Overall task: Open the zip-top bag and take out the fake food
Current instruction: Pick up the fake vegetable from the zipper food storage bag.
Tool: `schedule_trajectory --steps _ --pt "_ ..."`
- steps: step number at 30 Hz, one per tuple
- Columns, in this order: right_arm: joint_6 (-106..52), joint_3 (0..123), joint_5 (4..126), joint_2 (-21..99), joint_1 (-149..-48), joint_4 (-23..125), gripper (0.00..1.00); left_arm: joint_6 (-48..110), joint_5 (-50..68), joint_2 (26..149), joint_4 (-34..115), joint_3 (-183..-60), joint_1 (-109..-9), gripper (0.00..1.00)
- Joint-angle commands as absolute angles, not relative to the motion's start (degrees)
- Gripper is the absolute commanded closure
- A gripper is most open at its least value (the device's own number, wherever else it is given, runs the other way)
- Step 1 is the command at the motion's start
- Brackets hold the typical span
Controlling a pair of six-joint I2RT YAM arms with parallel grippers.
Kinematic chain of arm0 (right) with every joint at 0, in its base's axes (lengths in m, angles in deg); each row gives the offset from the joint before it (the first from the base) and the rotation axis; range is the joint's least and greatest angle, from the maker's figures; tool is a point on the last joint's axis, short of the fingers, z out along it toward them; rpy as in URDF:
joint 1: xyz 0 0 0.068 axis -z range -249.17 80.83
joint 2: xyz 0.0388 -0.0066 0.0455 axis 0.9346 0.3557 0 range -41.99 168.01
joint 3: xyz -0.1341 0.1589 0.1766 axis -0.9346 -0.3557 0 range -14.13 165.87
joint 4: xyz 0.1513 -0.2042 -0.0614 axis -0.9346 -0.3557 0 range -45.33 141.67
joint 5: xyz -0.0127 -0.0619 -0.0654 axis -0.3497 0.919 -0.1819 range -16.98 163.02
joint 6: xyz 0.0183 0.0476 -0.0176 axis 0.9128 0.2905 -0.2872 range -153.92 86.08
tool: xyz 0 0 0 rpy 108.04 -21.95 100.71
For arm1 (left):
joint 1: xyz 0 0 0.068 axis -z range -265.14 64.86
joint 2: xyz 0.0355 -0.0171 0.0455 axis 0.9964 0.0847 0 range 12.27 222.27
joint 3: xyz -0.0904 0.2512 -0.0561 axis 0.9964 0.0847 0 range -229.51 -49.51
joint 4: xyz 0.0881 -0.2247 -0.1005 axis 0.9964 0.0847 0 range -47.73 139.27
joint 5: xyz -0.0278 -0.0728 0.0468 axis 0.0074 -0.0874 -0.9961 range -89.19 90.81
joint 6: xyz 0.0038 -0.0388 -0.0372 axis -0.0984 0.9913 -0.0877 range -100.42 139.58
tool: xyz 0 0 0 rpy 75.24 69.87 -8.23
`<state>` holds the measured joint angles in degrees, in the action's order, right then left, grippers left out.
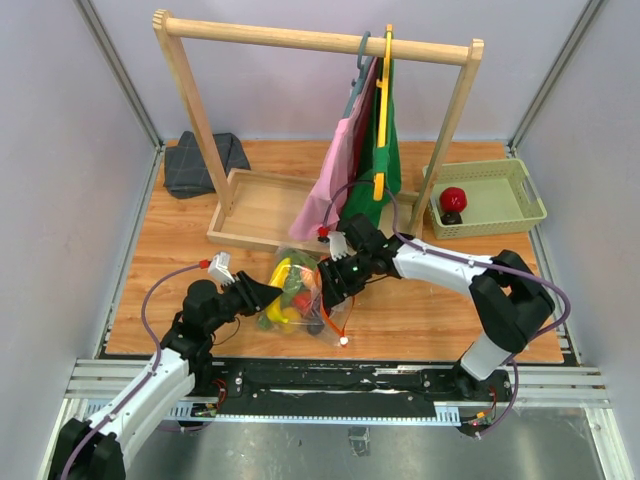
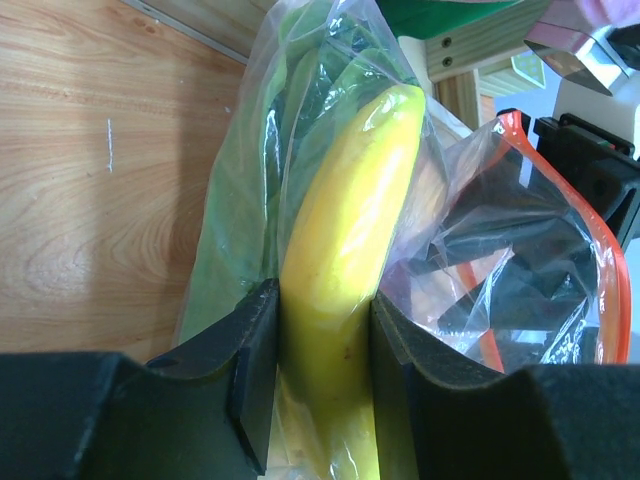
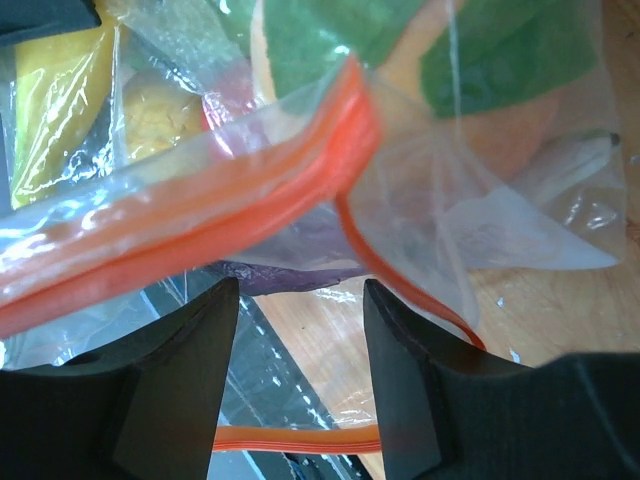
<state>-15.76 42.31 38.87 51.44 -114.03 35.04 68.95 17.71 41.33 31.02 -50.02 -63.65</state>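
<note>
Two grippers at it: left gripper (image 2: 323, 300) pinches the banana (image 2: 350, 200) through the bag (image 2: 500, 230), right gripper (image 3: 300, 300) spread just beside the orange zip strip (image 3: 200, 210).

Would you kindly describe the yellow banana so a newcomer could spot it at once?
Near the wooden clothes rack, a clear crinkly zip-top bag lies on the wooden table. The yellow plastic banana is inside, pinched through the film by the left gripper: the only long, smooth yellow piece, beside green leafy ones.
</note>
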Motion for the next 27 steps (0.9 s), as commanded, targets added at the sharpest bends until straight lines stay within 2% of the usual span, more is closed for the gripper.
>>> schedule_trajectory --steps 1,7,17,27 --pt "-12.25 44.31 37.09 52.58 -112.08 31.51 0.45 70.01 19.75 40.87 25.68 -44.77 -63.96 0.81" --pt "-9.6 43.99 36.6 54.75 -112.11 32.97 0.41 69.95 20.76 41.62 24.24 -44.71 -63.93 0.81" --pt "-6.35 45.95 38.45 58.28 -112.07 34.39 0.41 68.23 27.45 46.26 19.1 -44.72 -63.69 0.82" --pt "-6.36 47.11 42.38 59.53 -114.36 32.83 0.37 64.8 28.64 57.47 14.27 -48.29 -59.66 0.82"
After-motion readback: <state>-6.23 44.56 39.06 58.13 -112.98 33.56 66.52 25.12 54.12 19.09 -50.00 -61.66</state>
